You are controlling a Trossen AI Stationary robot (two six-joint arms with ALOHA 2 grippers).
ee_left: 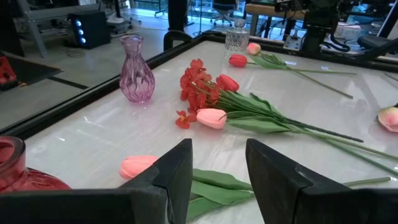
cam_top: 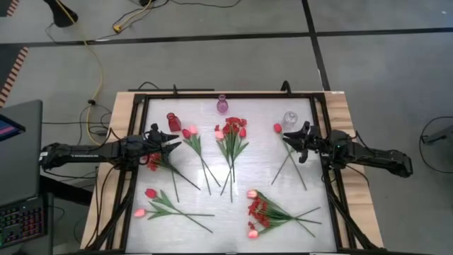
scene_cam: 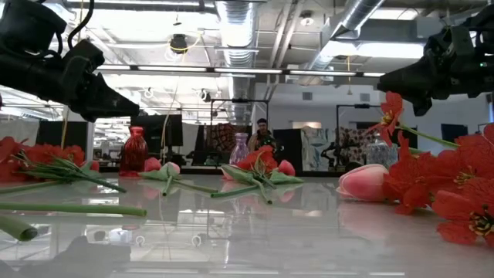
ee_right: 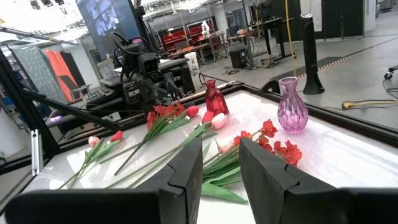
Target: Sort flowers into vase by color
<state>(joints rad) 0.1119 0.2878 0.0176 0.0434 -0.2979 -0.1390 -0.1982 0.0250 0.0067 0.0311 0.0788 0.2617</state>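
Artificial flowers lie flat on the white table in several bunches. Pink tulips (cam_top: 191,132) lie near the red vase (cam_top: 173,120). A middle bunch (cam_top: 232,132) mixes red blossoms and tulips, and two crossed tulip stems, one red and one pink, lie on the right. My left gripper (cam_top: 177,142) hovers open above the table's left side; a pink tulip bud (ee_left: 139,165) lies just beyond its fingertips (ee_left: 217,180). My right gripper (cam_top: 285,138) hovers open at the right, beside the crossed tulip stems and facing the middle bunch (ee_right: 273,146). A purple vase (cam_top: 222,105) and a clear vase (cam_top: 290,118) stand at the far edge.
More bunches lie nearer: red blossoms (cam_top: 152,161) under the left arm, tulips (cam_top: 148,203) at near left, and a red spray with pink tulips (cam_top: 258,212) at near right. A dark frame (cam_top: 226,94) borders the table. A person (scene_cam: 262,133) shows in the room beyond.
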